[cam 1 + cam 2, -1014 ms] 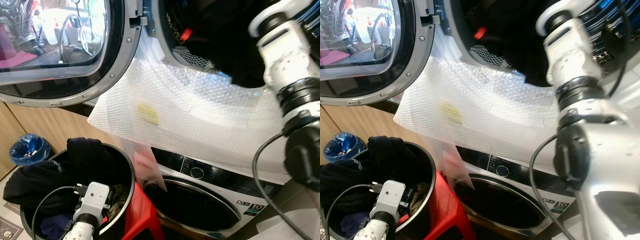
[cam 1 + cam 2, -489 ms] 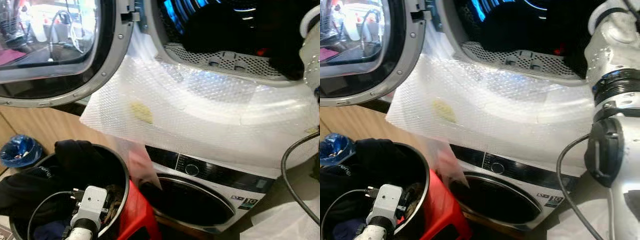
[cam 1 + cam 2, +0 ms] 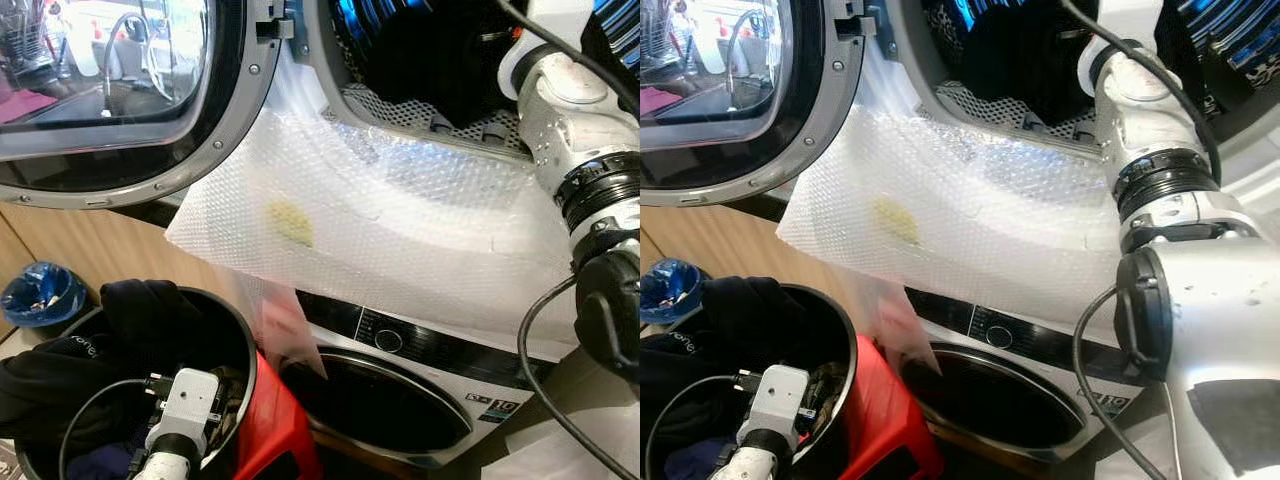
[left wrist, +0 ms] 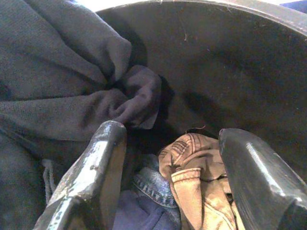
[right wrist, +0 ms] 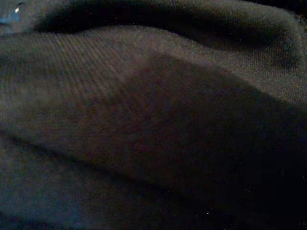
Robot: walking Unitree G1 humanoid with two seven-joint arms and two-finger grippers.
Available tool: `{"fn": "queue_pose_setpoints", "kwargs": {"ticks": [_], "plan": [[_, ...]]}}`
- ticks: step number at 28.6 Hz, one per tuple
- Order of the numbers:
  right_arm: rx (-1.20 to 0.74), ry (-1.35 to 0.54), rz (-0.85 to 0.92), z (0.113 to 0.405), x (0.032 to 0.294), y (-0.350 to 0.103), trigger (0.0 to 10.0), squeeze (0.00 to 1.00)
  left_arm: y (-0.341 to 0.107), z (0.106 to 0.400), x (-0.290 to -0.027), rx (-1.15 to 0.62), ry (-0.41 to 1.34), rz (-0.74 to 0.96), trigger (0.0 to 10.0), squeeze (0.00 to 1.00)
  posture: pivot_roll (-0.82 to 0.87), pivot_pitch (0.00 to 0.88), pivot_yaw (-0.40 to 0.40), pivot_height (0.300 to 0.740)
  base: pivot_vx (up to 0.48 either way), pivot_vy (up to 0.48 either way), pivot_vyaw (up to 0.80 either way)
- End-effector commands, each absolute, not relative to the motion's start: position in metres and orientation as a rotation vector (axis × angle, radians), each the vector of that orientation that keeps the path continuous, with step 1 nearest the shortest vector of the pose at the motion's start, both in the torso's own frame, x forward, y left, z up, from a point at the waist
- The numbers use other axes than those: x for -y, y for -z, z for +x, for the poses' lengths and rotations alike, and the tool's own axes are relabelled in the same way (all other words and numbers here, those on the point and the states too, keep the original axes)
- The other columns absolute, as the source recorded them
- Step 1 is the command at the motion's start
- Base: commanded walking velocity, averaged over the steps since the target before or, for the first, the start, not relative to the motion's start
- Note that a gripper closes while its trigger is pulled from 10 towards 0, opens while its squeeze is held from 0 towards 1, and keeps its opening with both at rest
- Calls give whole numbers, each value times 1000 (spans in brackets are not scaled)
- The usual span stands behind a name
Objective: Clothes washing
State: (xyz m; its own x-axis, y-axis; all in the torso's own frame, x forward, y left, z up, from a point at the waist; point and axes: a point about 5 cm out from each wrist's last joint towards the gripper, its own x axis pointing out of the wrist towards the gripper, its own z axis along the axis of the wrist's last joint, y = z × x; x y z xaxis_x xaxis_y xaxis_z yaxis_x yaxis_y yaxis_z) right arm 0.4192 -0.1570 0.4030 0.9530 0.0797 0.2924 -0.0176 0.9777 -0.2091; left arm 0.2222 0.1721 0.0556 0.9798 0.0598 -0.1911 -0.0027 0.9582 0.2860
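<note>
Stacked front-loading machines filled the far side of the scene, the upper drum (image 3: 440,50) open with its round door (image 3: 120,90) swung to the left and a sheet of bubble wrap (image 3: 380,215) draped over the sill. Right arm (image 3: 1160,170) reached deep into that drum; its wrist view showed only dark cloth (image 5: 153,120) pressed close, so whether those fingers were clamped or parted could not be told. Near left, the black laundry bin (image 3: 235,345) held dark garments (image 4: 57,72), a tan piece (image 4: 192,167) and some denim, with the left gripper (image 4: 168,158) spread wide just above them. To finish this step well, the right arm probably needed to push the load well past the sill before pulling back, clear of the wrap.
</note>
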Motion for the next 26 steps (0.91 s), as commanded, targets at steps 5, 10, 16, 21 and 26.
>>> {"fn": "queue_pose_setpoints", "kwargs": {"ticks": [5,10,16,21,26], "plan": [[337,-106,-223,416,142,-416,10000,1000,-21,201,-166,-378,-12,287,10000,0,106,150,-90,740,0,0,0],[333,-95,-210,416,143,-416,10000,1000,-21,199,-166,-381,-20,284,10000,0,111,154,-96,740,0,0,0],[326,-24,-151,417,150,-414,10000,1000,-21,194,-165,-386,-34,277,10000,0,130,160,-106,740,0,0,0],[323,62,-68,417,159,-414,10000,1000,-21,188,-164,-391,-54,268,10000,0,151,180,-120,740,0,0,0],[270,186,-30,420,178,-398,10000,1000,-21,180,-165,-405,-83,257,10000,0,157,199,-127,740,0,0,0]]}}
